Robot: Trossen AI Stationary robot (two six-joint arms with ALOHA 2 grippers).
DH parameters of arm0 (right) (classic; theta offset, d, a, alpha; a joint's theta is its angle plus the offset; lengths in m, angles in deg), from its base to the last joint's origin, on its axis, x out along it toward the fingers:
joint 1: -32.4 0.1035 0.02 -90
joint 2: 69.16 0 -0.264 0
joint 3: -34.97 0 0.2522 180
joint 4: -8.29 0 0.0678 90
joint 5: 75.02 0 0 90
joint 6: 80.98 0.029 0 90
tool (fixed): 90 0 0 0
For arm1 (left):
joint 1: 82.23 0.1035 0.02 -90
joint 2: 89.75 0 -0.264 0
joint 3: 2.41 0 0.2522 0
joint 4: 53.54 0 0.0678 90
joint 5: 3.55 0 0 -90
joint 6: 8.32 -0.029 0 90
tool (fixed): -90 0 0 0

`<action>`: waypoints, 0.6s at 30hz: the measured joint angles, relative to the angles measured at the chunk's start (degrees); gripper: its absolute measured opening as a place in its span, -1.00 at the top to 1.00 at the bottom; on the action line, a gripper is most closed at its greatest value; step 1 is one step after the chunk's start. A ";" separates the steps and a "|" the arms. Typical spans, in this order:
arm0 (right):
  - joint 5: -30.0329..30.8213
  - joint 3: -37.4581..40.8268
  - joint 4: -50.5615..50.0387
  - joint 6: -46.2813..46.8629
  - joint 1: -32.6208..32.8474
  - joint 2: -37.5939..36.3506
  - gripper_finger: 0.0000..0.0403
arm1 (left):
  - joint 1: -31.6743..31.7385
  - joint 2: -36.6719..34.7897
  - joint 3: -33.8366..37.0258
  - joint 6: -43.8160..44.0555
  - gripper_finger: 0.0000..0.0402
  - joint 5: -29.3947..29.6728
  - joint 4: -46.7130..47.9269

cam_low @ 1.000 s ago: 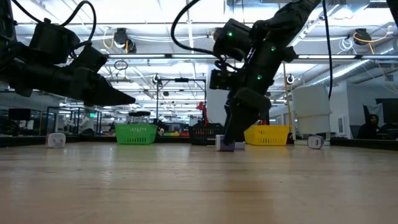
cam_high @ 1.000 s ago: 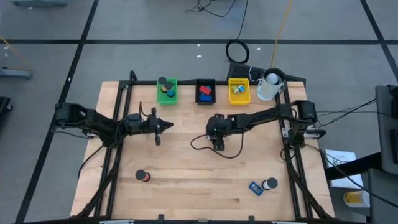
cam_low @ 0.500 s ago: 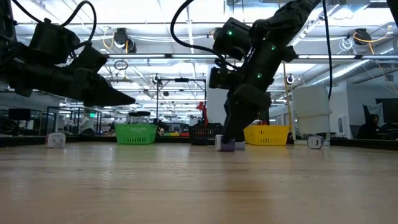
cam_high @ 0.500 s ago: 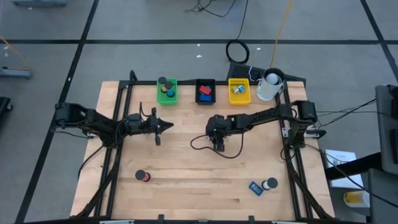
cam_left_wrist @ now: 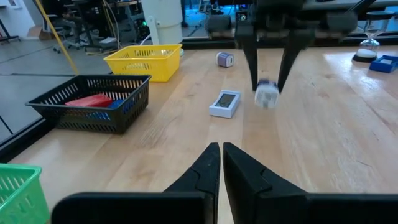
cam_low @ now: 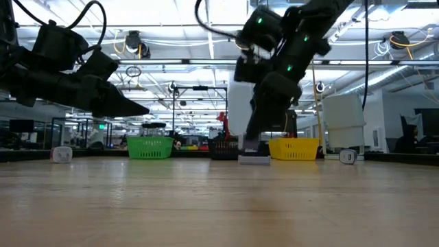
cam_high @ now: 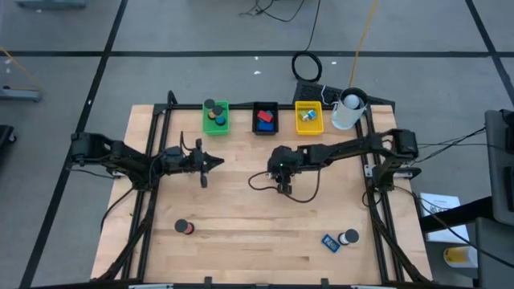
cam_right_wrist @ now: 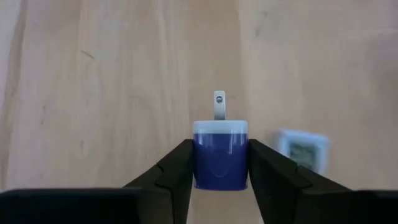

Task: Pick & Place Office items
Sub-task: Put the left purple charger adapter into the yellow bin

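Wood table (cam_high: pixel 241 241), grey floor around; right tool (cam_right_wrist: pixel 221 163) pinching blue charger (cam_right_wrist: pixel 220 155), left tool (cam_left_wrist: pixel 221 163) pressed together.

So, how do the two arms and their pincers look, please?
Both arms are dark and jointed. A black cable loops off the right arm, and small green lights glow near its wrist. The left pincer has two black tapered fingers, and the right pincer has black angular ones.
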 joint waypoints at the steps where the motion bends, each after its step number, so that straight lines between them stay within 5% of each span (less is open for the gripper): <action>1: 1.13 0.03 -0.92 0.47 -0.12 -1.35 0.36 | 0.00 0.00 -0.02 0.05 0.86 0.00 0.02; 10: 24.95 -0.01 -13.84 5.03 -8.90 -16.12 0.36 | 0.00 0.00 -0.02 0.21 0.86 0.01 0.00; 15: 24.18 0.03 -12.63 13.23 -21.12 -16.24 0.36 | 0.00 0.00 -0.02 0.26 0.86 0.00 -0.37; 18: 18.31 0.04 -10.97 16.70 -27.19 -12.51 0.36 | 0.00 0.02 -0.02 0.26 0.86 0.00 -0.35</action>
